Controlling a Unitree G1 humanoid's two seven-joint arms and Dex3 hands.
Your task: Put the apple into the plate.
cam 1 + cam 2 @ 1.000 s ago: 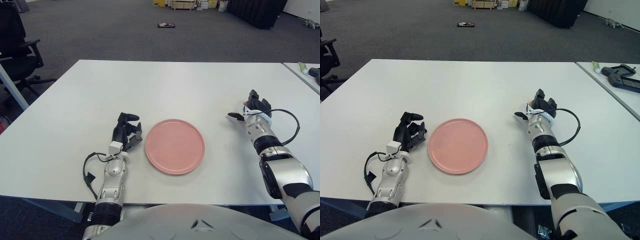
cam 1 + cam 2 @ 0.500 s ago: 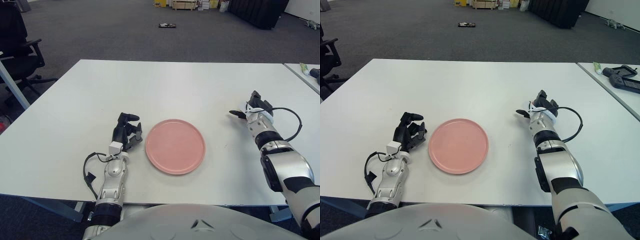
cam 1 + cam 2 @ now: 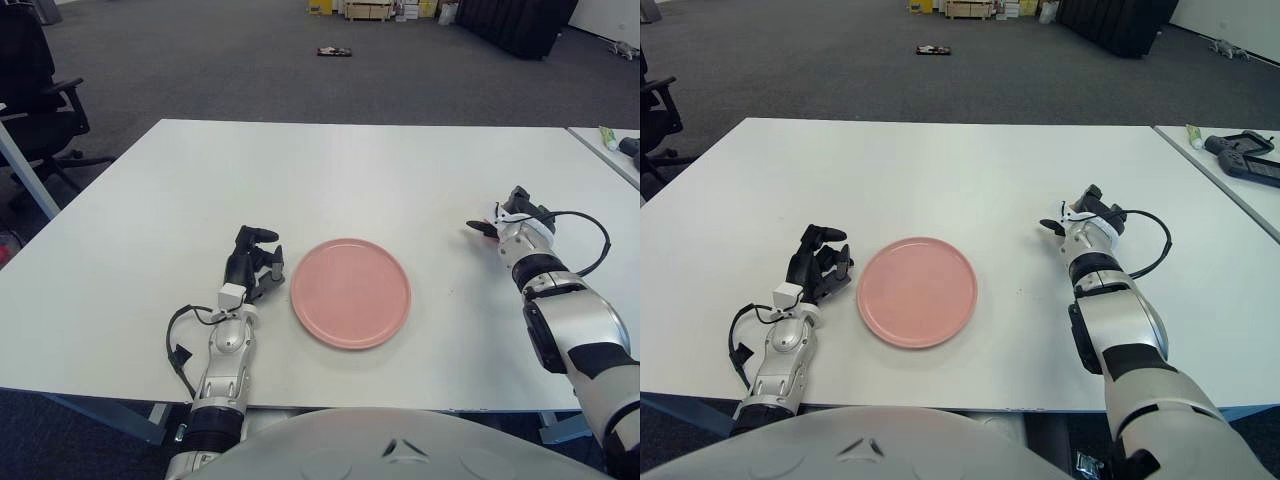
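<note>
A round pink plate [image 3: 350, 292] lies flat on the white table [image 3: 350, 165], near its front edge, with nothing on it. No apple shows clearly anywhere on the table. My left hand [image 3: 252, 265] is just left of the plate's rim, with its dark fingers curled and holding nothing. My right hand [image 3: 512, 214] is low over the table well to the right of the plate, about a plate's width away. A small reddish patch [image 3: 489, 223] shows at its left side; I cannot tell what it is.
A second table stands at the far right with a dark device [image 3: 1241, 148] and a small tube [image 3: 1193, 131] on it. A black office chair [image 3: 30, 90] stands off the table's left side. A black cable [image 3: 585, 240] loops beside my right wrist.
My right hand has slid to the right, away from the plate, and turned a little. My left hand and the plate have not moved.
</note>
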